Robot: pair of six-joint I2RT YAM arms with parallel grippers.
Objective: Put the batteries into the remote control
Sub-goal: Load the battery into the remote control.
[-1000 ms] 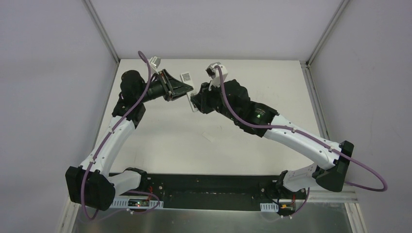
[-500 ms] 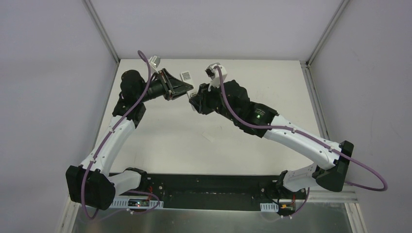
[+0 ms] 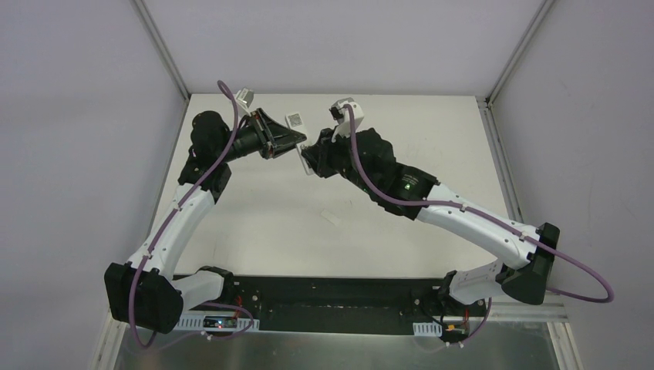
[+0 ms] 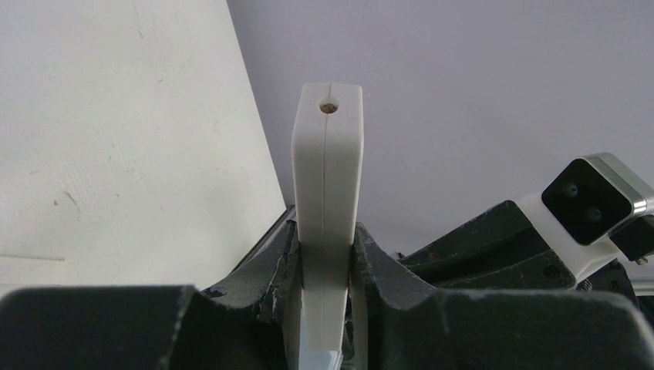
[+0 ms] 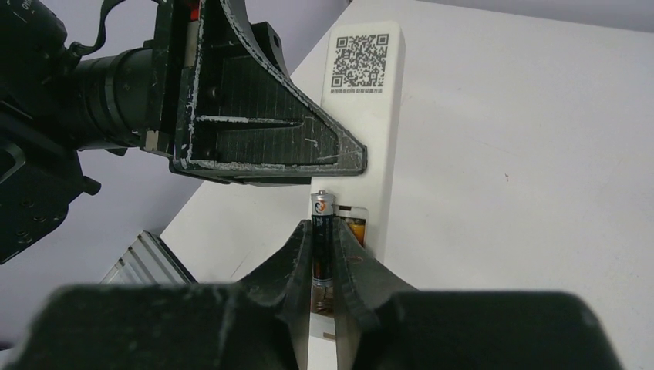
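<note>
Remote control [image 4: 326,193] matt white plastic; battery [image 5: 321,222] glossy.

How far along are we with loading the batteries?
Done: the red-orange battery seems seated in the slim white remote control, which the left gripper clamps. In hand: the right gripper pinches the dark grey battery right beside it. Left: seating it.

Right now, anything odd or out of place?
Nothing damaged or spilled. The left hand grips the remote. The right hand pinches the dark battery at its open bay, beside an orange battery that looks seated inside. Only stray: a small white piece lying alone on the table.
</note>
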